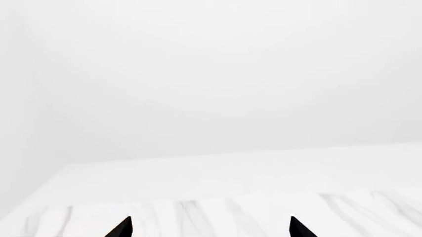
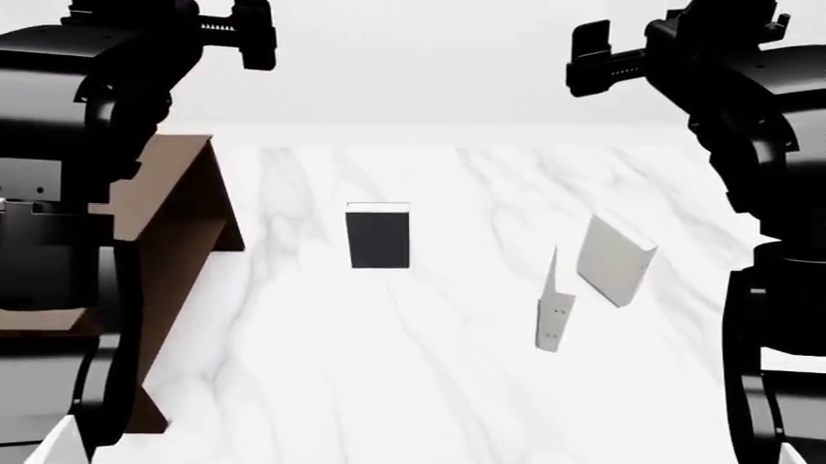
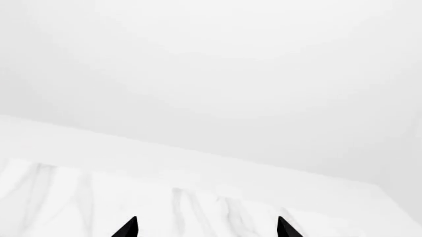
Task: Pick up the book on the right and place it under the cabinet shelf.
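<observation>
Head view: the book [image 2: 614,259] at right of frame is judged stiff, light, perhaps slippery; its long edges are best clamped. Both grippers [image 1: 209,228] [image 3: 206,228] are held spread, empty.

White marble tabletop [image 2: 387,387] with grey veins, plain white wall [image 2: 427,58], even light

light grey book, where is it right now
In the head view the light grey book sits on the marble table's right side, just right of the white upright slab and well right of the black book.
</observation>
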Robot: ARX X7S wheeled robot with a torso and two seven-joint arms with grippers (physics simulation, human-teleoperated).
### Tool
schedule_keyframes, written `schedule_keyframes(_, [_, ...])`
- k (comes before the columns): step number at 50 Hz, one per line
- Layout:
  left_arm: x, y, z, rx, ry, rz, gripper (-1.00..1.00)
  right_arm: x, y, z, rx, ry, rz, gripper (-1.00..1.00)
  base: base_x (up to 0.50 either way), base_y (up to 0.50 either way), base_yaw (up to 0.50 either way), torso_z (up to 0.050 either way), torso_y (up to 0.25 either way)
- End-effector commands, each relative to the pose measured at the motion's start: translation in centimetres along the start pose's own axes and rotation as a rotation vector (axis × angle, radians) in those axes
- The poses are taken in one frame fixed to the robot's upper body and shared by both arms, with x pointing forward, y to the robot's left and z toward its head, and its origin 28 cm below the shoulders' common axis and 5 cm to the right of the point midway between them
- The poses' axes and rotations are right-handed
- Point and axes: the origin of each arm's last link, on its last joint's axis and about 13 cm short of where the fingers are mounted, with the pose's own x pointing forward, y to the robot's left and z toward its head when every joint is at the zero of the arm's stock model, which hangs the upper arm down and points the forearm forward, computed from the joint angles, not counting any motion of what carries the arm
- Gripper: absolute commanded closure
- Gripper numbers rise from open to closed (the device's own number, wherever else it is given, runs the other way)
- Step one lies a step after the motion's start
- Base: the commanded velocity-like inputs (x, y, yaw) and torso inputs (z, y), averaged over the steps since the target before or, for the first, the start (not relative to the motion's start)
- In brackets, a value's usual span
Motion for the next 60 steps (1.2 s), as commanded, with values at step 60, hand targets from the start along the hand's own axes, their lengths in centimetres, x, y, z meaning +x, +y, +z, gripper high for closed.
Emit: schedule_keyframes(60, [0.3,-0.2,0.0,-0.001,0.025,0.001,-1.0,-0.7,-1.1,-0.7,0.001,0.048,-0.027,-1.0,0.11,0.04,0.0,0.0,-0.019])
